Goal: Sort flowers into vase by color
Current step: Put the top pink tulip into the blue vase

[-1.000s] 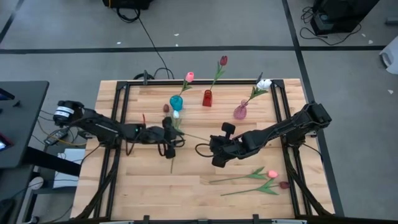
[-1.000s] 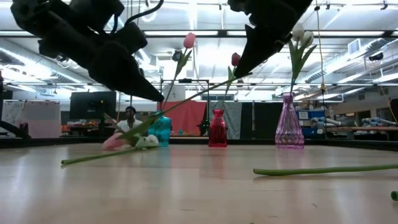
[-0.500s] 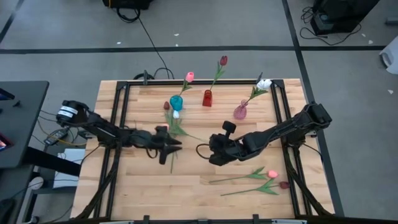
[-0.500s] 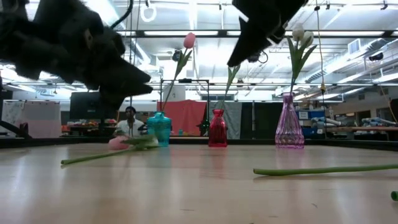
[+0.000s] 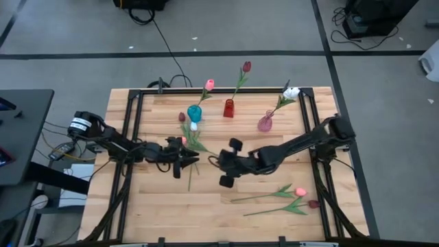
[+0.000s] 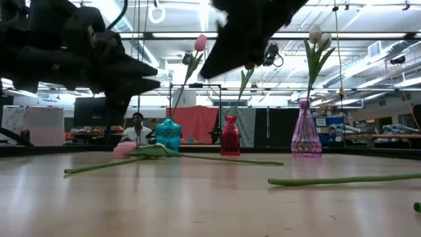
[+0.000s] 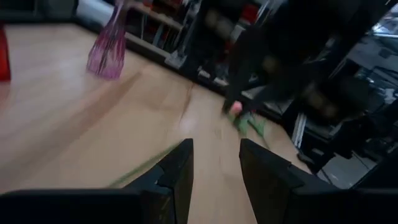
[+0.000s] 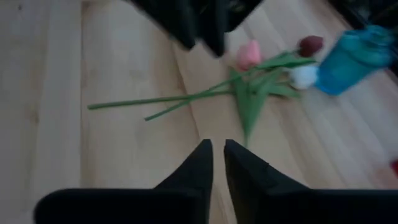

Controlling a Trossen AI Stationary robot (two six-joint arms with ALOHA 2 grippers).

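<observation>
Flowers (image 8: 249,81) between both empty hands

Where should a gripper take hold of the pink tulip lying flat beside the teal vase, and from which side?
Best at the bare green stem of the pink tulip, well away from its head and leaves, coming straight down from above. The stem lies flat on the table, so fingers should probably straddle it crosswise. Near the teal vase the heads and leaves are bunched together.
</observation>
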